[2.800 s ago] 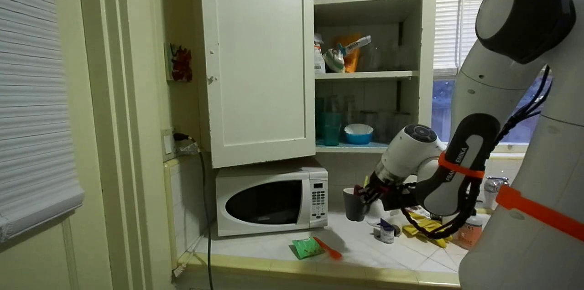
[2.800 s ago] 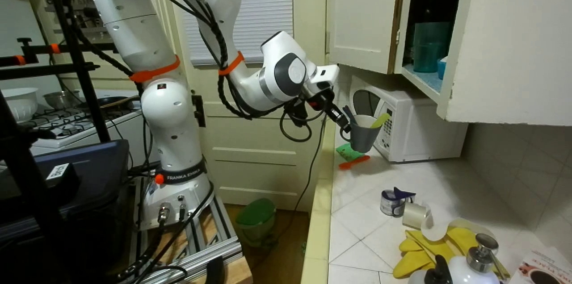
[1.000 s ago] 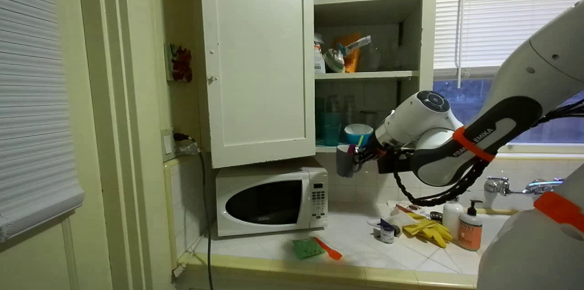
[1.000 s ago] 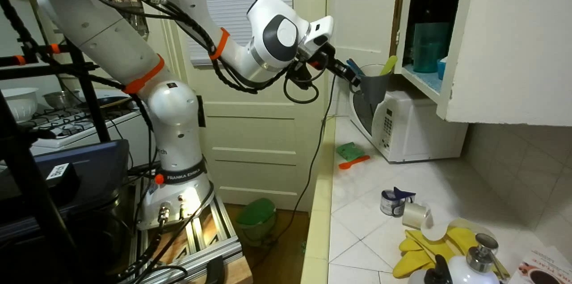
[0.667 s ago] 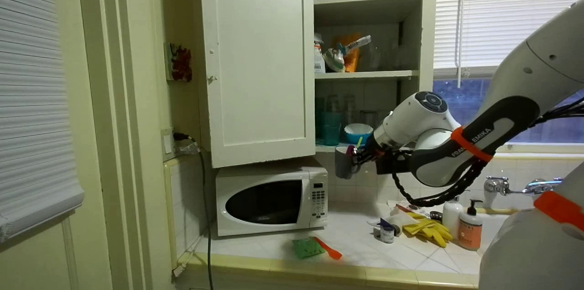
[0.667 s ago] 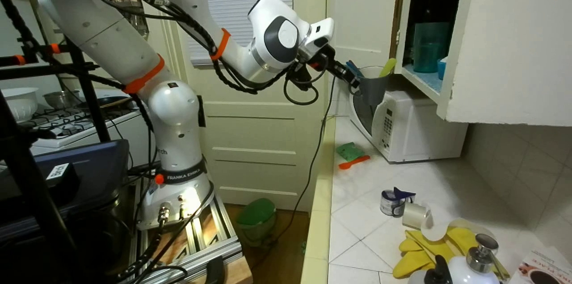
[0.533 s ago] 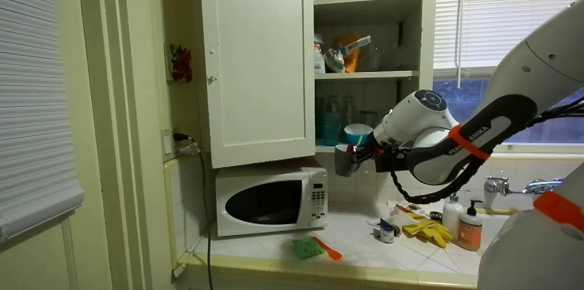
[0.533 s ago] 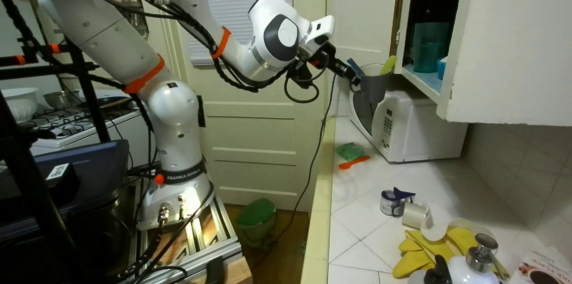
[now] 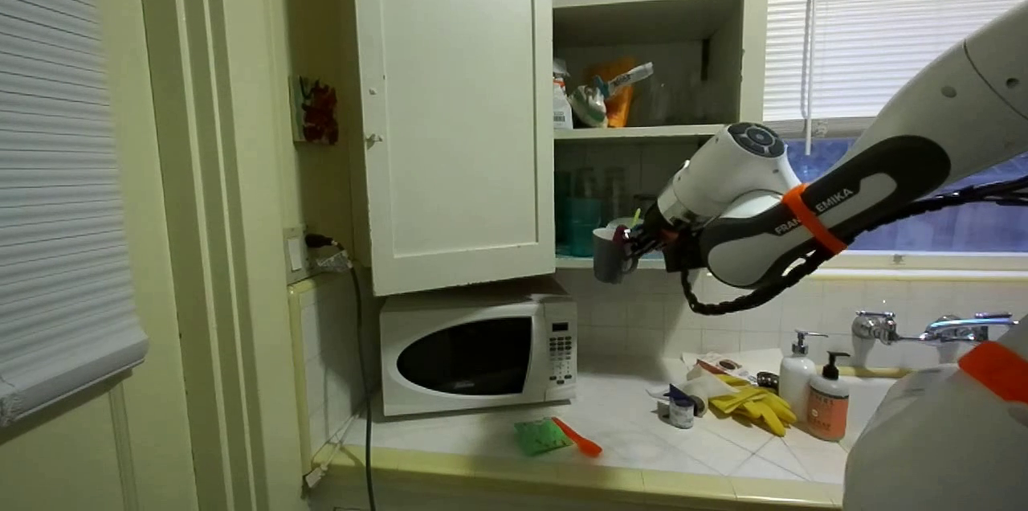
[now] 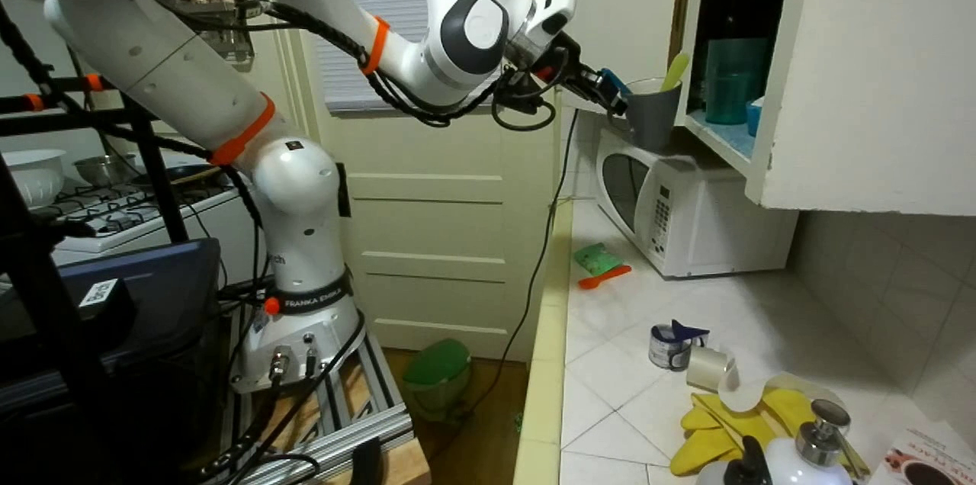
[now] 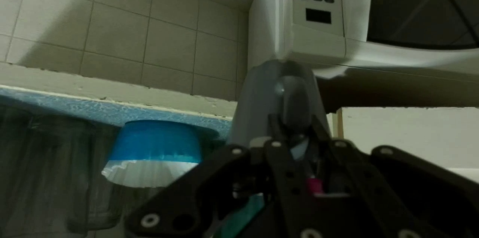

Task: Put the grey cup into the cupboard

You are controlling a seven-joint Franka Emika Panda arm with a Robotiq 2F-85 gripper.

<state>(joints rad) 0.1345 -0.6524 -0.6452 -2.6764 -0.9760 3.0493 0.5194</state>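
Just beyond the gripper point(image 11: 295, 122) hangs the cup point(image 10: 654, 123), pinched by its handle point(image 11: 293, 97) and leaning slightly; not yet in the cupboard point(image 9: 752, 53), but near, in front of the lower shelf point(image 10: 717, 142). Main worry: height. In the wrist view the cup's base looks lower than the shelf's lip, so a straight push forward from here would probably bump wall against edge. Second worry: the hold itself. With all the weight out ahead of the fingers, on the handle only, any such bump could swivel the cup in the grip and tip out its contents. A lime utensil point(image 10: 675, 69) stands above the rim, away from the gripper; a blue one point(image 10: 614, 81) leans back towards the fingers, touching or not I can't tell. That one might snag on release. Ahead, on the shelf, a bowl point(image 11: 161, 137) and tumblers point(image 9: 582, 230) take up room; set down too near, the cup could shove the bowl or knock a tumbler over. Dim glassware point(image 11: 56, 178) there too, count unclear. A slip could mean a fall to the counter point(image 10: 747, 309) below the gripper, perhaps clipping the microwave point(image 10: 732, 226).
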